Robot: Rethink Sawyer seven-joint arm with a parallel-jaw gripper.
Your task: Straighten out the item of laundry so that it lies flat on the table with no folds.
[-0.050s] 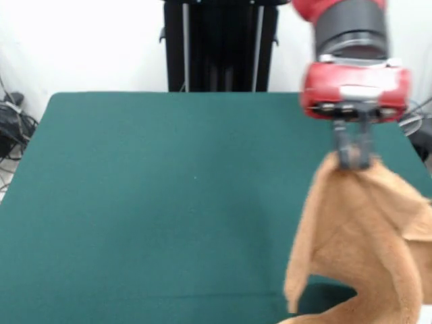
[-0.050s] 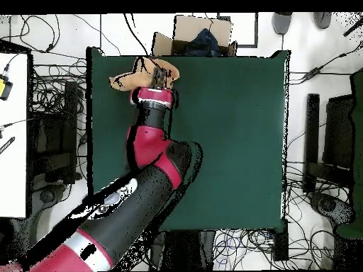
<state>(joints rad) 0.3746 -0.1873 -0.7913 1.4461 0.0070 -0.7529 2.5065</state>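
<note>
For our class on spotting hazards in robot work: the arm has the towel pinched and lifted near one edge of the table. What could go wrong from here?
1. The towel hangs from the gripper in drooping folds, so setting it straight down would likely leave it creased rather than flat.
2. It hangs close to the edge of the table, so on release part of it may slide off.
3. The grip is on a small bunch of cloth, which might slip.

A robotics lab: cables [image 2: 49, 49] strewn around the green table [image 2: 227, 142]
</note>
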